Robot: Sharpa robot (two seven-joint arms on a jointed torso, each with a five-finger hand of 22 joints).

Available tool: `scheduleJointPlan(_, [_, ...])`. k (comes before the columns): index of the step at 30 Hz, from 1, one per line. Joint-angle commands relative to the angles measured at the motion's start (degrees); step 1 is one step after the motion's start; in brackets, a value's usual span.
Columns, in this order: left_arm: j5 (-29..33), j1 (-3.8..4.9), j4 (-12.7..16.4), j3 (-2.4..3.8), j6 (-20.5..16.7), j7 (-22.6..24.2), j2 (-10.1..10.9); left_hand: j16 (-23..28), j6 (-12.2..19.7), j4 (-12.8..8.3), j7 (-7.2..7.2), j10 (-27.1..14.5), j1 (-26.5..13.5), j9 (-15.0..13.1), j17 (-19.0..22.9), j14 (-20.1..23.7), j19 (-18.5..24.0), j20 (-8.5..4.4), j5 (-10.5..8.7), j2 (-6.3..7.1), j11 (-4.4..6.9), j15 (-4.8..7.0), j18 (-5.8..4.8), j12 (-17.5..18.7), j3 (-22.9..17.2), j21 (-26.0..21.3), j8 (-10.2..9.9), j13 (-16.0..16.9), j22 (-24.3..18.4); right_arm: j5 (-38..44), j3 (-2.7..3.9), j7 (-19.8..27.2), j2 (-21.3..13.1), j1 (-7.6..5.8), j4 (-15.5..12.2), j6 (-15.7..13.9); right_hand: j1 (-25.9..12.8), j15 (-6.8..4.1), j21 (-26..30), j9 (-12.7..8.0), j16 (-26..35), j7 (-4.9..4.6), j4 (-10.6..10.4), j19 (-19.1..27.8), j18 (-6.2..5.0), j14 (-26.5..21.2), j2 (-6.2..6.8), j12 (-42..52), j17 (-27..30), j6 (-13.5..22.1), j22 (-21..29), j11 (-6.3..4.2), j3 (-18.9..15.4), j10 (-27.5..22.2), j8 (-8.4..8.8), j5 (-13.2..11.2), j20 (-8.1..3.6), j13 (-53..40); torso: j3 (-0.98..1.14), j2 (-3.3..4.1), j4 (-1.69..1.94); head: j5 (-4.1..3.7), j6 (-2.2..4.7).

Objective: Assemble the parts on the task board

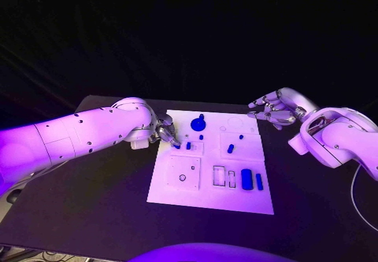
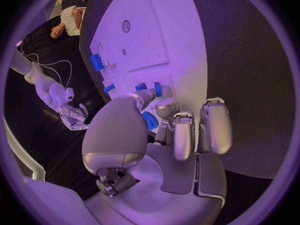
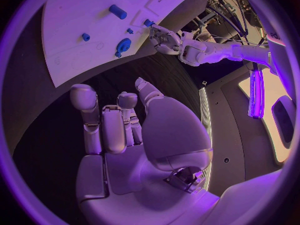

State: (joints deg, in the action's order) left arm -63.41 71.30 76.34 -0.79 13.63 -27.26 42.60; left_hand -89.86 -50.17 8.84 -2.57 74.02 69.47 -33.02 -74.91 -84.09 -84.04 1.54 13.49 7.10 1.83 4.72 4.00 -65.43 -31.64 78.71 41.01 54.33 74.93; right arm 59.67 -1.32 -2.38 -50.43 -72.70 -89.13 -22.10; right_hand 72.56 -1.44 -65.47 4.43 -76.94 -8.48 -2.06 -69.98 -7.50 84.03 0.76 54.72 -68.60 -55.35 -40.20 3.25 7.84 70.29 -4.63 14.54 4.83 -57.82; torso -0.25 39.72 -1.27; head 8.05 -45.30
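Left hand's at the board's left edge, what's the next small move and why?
Probably open the left hand to release the small blue part at its fingertips. The fingers already hold it at the task board, and the right hand hovers open off the board.

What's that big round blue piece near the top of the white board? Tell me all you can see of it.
The round blue part is a flat disc with a small knob sticking out at its far edge. It looks like plastic. It rests on the task board near its far end. The left hand hovers beside it, apparently not touching it.
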Motion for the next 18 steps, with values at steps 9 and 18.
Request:
scheduleJointPlan(9, [0.0, -0.41, -0.2, -0.26, 2.5, -1.5, -0.9, -0.1, -0.5, -6.5, 0.22, 0.5, -1.1, -0.1, -15.1, -5.9, -1.9, -0.46, 0.14, -0.18, 0.00, 0.42, -0.94, 0.4, -7.9, -0.1, 0.1, -0.5, 3.1, 0.4, 0.00, 0.1, 0.0, 0.05, -0.1, 0.6, 0.7, 0.15, 0.4, 0.0, 0.3, -0.01, -0.4, -0.1, -1.14, 1.7, -0.08, -0.1, 0.1, 0.2, 0.1, -0.03, 0.0, -0.3, -0.32, 0.3, -0.06, 0.1, 0.08, 0.01, -0.07, 0.01, -0.19])
scheduleJointPlan(18, [0.2, -0.40, -0.5, -0.26, 2.3, -5.1, -1.5, -0.1, -2.0, -1.9, 0.81, 1.1, -7.6, 0.0, -15.1, -5.9, -1.9, -0.58, -0.29, -0.66, 0.35, 0.66, -0.93, 0.3, -4.3, -0.2, 0.0, -0.3, 3.2, 0.4, 0.00, 0.0, -0.1, 0.05, -0.7, 0.8, 0.7, 0.15, 0.4, 0.0, 0.3, -0.01, -0.4, -0.1, -1.14, 1.7, -0.08, -0.1, 0.1, 0.2, 0.1, -0.03, 0.0, -0.3, -0.32, 0.3, -0.06, 0.1, 0.07, 0.02, -0.06, -0.06, -0.33])
